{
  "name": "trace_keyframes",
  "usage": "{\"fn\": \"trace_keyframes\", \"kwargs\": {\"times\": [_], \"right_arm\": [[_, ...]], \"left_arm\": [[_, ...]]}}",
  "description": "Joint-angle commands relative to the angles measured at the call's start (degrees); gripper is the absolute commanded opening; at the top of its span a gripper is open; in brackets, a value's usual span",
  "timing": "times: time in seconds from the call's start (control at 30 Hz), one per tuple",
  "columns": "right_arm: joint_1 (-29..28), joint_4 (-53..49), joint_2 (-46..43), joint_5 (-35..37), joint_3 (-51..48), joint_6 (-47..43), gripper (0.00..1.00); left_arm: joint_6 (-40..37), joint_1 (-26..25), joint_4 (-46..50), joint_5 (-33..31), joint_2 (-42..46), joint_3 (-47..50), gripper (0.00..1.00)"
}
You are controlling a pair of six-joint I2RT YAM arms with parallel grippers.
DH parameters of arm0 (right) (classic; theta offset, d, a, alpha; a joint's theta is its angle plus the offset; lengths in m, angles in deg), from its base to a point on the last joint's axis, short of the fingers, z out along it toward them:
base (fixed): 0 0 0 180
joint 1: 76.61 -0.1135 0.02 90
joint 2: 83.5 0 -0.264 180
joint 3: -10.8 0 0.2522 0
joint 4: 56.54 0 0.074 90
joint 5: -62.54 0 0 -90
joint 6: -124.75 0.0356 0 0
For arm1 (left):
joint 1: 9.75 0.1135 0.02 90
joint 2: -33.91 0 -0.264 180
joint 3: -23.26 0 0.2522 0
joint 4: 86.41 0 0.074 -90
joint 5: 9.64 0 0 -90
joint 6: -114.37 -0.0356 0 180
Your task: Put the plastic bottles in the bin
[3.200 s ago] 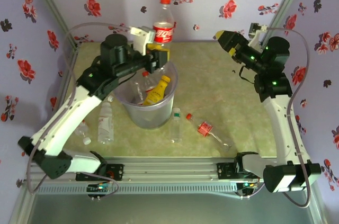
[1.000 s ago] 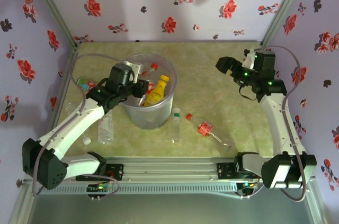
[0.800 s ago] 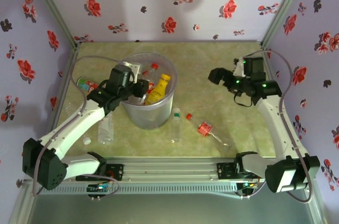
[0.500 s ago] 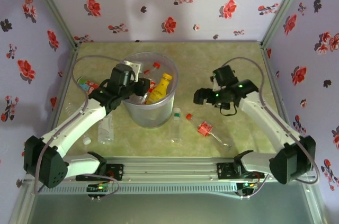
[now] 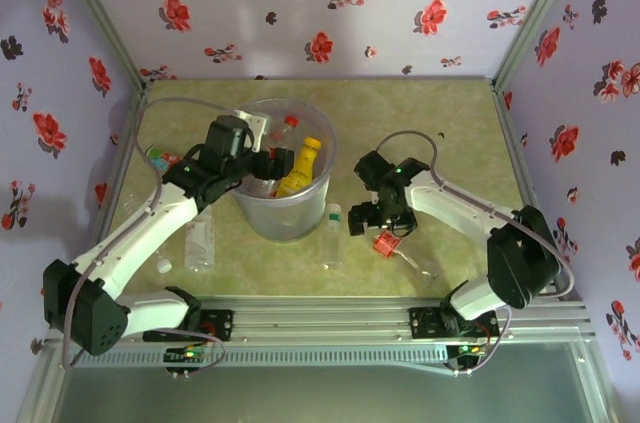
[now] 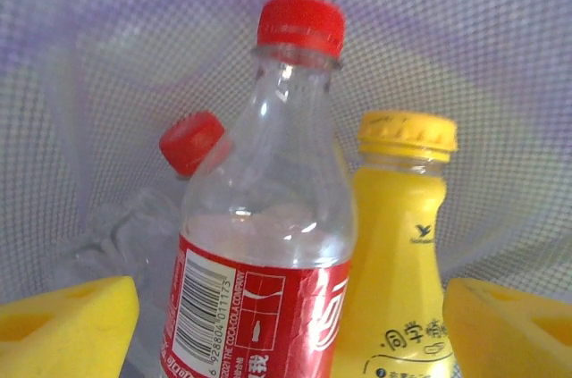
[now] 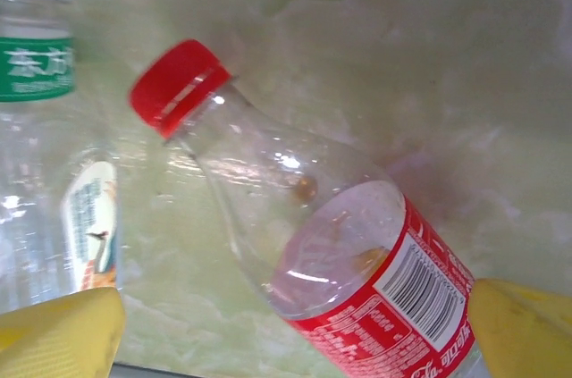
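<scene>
Red-capped bottle [image 7: 304, 226] lies on the worktop [image 7: 447, 56] just ahead of the right claw [image 7: 290, 329], jaws apart, long axis slanting across the gap.

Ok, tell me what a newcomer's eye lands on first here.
The grey bin stands left of centre, holding a yellow bottle and a red-capped cola bottle, the left gripper open at its rim. On the table to its right, the right gripper hangs open over a lying red-labelled bottle.
</scene>
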Motion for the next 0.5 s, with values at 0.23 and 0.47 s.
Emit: {"fn": "trace_keyframes", "kwargs": {"times": [0.23, 0.47], "right_arm": [[-0.17, 2.97, 6.94, 3.39, -2.99, 1.17, 0.98], [0.07, 2.48, 9.25, 6.8, -3.31, 1.63, 0.88]], "left_arm": [[-1.06, 0.54, -0.21, 1.1, 5.42, -5.9, 0.92], [-1.2, 0.54, -0.9, 1.24, 5.88, -6.34, 0.92]]}}
